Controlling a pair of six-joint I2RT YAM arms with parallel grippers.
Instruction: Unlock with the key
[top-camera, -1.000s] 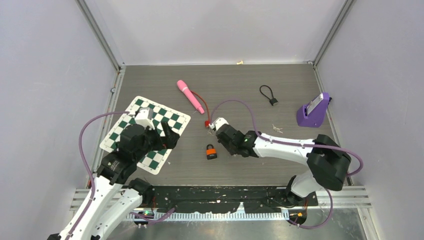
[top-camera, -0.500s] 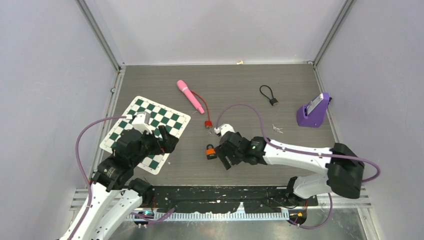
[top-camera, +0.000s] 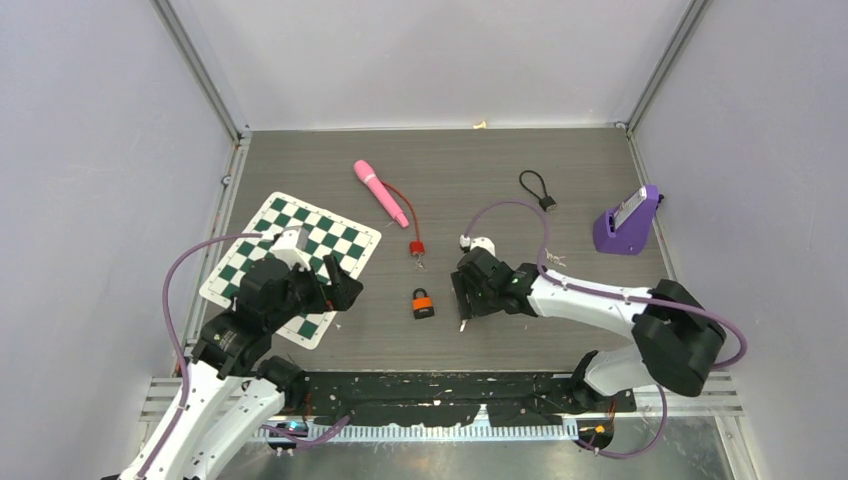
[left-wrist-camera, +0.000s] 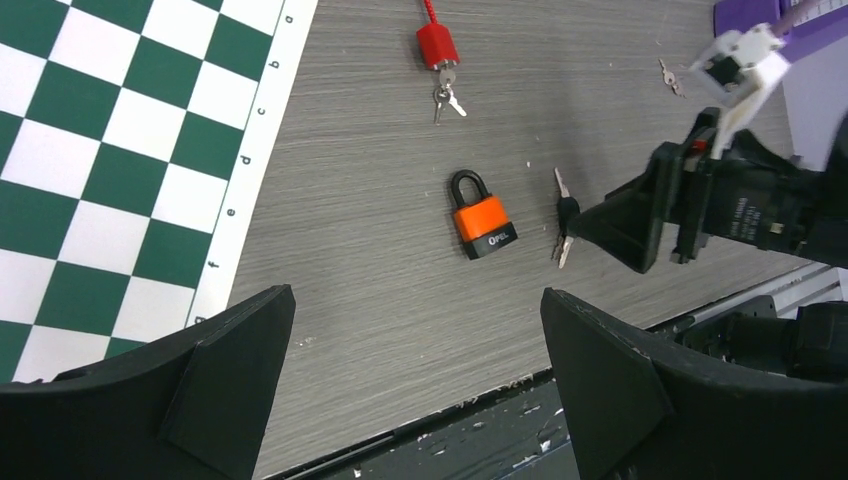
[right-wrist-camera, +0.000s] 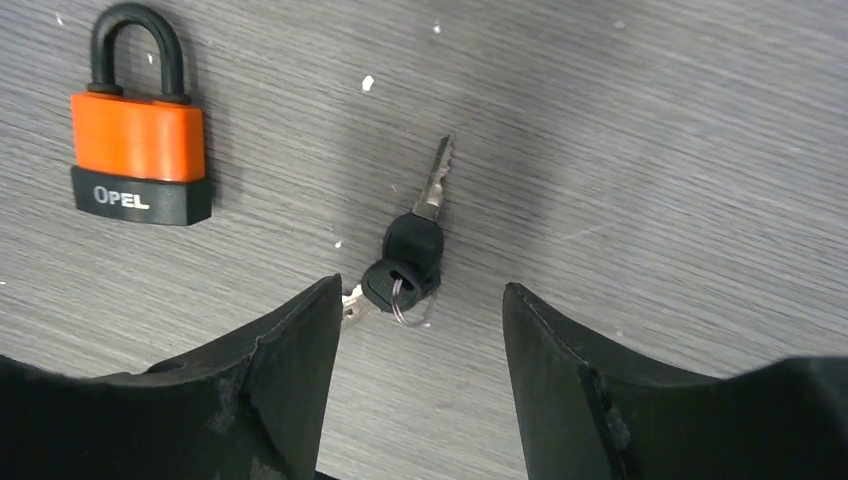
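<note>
An orange padlock (top-camera: 423, 302) with a black shackle lies flat on the grey table, also in the left wrist view (left-wrist-camera: 483, 222) and the right wrist view (right-wrist-camera: 140, 165). The key (right-wrist-camera: 412, 255), one of two black-headed keys on a ring, lies on the table to the padlock's right (left-wrist-camera: 563, 220). My right gripper (top-camera: 465, 292) hovers over the keys, open, its tips (right-wrist-camera: 420, 292) either side of the ring without touching it. My left gripper (top-camera: 340, 285) hangs wide open and empty over the chessboard mat's edge, left of the padlock (left-wrist-camera: 415, 298).
A red padlock with its own keys (top-camera: 415, 248) and a pink wand (top-camera: 380, 192) lie behind the orange one. A green chessboard mat (top-camera: 290, 265) covers the left. A black cable loop (top-camera: 537, 188) and a purple holder (top-camera: 628, 222) sit at back right.
My right gripper shifted slightly toward the near edge, still right of the orange padlock. Its jaws have opened. The left arm barely shifted.
</note>
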